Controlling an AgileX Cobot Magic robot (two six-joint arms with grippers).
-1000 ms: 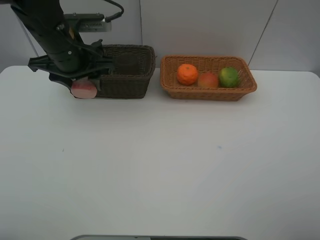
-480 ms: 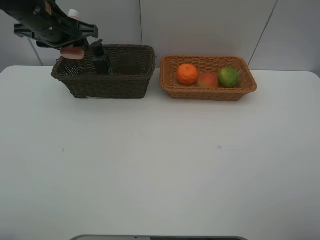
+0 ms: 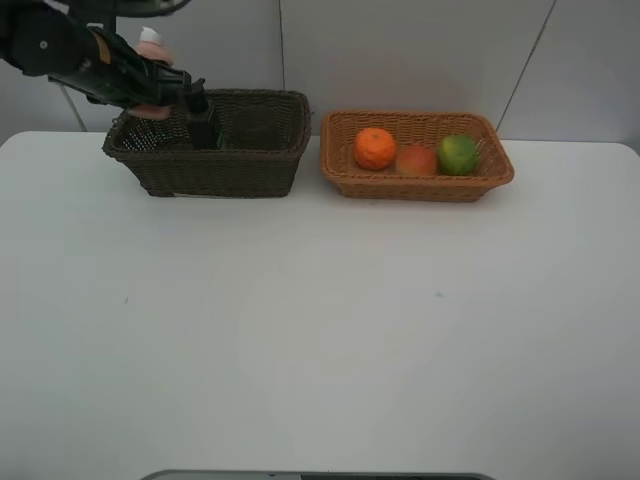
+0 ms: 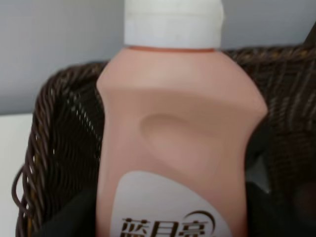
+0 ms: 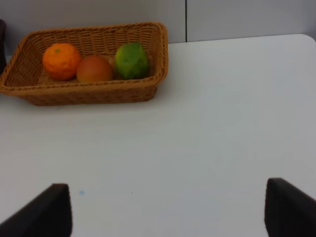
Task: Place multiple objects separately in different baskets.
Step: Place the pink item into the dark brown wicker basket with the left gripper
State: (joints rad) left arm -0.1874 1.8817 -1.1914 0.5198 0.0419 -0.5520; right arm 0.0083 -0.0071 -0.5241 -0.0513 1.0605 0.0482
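Lifted up from beside the dark woven basket (image 3: 215, 160) to over its end, left jaws clamped on smooth pink bottle (image 4: 173, 143), white cap, right jaws apart over plain white surface (image 5: 207, 128), three round fruits in tan basket (image 5: 89, 91).

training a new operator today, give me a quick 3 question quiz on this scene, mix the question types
1. True or false: the tan basket holds three fruits.
2. What is the left claw gripping?
3. Which fruit lies in the middle? A) orange B) red-yellow fruit C) green fruit

Key
1. True.
2. The pink bottle with a white cap, held above the dark brown basket.
3. B.
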